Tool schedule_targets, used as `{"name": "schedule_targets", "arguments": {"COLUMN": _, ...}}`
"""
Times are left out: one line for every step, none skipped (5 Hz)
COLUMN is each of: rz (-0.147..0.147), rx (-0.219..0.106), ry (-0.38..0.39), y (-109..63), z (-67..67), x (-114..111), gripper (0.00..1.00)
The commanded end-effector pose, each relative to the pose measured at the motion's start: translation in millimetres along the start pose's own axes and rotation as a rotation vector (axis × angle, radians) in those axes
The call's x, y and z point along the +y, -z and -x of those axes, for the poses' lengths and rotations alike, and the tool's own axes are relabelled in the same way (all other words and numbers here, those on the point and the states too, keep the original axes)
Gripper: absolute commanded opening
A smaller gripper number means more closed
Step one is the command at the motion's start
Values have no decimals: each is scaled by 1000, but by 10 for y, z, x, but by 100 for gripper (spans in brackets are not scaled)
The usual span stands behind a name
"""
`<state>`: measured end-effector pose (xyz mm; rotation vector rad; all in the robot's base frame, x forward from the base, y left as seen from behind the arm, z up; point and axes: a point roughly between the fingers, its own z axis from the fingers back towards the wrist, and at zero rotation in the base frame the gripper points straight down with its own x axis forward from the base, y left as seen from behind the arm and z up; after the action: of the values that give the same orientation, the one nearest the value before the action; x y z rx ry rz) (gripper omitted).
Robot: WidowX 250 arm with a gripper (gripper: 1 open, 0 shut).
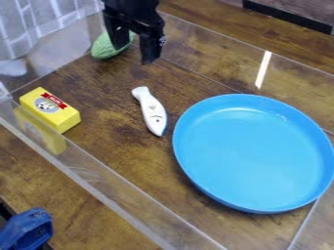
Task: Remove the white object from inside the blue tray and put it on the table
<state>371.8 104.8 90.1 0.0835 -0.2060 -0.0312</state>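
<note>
The white fish-shaped toy (148, 108) lies flat on the tabletop (222, 68), just left of the blue tray (255, 151) and clear of its rim, tapered tail toward the far side, eye end toward the near side. Tray is empty. So nothing looks placed yet, judging by the layout; what's next is probably lowering onto the green toy and gripping it. The claw (137, 41) sits at the far left, well apart from the toy, fingers spread wide and empty, pointing steeply down at the tabletop, close to a green knobbly toy (109, 44) that is partly hidden behind it; contact there can't be told. To grip cleanly: lower straight down before closing so the fingers go around the green toy, and keep away from the white toy so it doesn't get nudged toward the tray. A yellow box (47, 109) stands at the left edge, near side, out of the way. Arm comes in from the top of the view, only the dark wrist end visible.
</note>
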Motion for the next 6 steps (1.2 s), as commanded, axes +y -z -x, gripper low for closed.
{"name": "schedule_targets", "arguments": {"rz": -17, "rx": -50, "ry": -29, "y": -144, "z": -57, "x": 134, "gripper": 100}}
{"name": "schedule_targets", "arguments": {"rz": -10, "rx": -49, "ry": -27, "y": -111, "z": -102, "x": 178, "gripper": 100}}
{"name": "schedule_targets", "arguments": {"rz": -5, "rx": -41, "ry": -42, "y": -85, "z": -138, "x": 234, "gripper": 100}}
{"name": "schedule_targets", "arguments": {"rz": -2, "rx": -34, "ry": -40, "y": -65, "z": -160, "x": 264, "gripper": 100}}
{"name": "schedule_targets", "arguments": {"rz": 1, "rx": -20, "ry": -37, "y": -33, "z": -174, "x": 303, "gripper": 100}}
{"name": "schedule_targets", "arguments": {"rz": 2, "rx": -5, "ry": -46, "y": -26, "z": -184, "x": 349, "gripper": 100}}
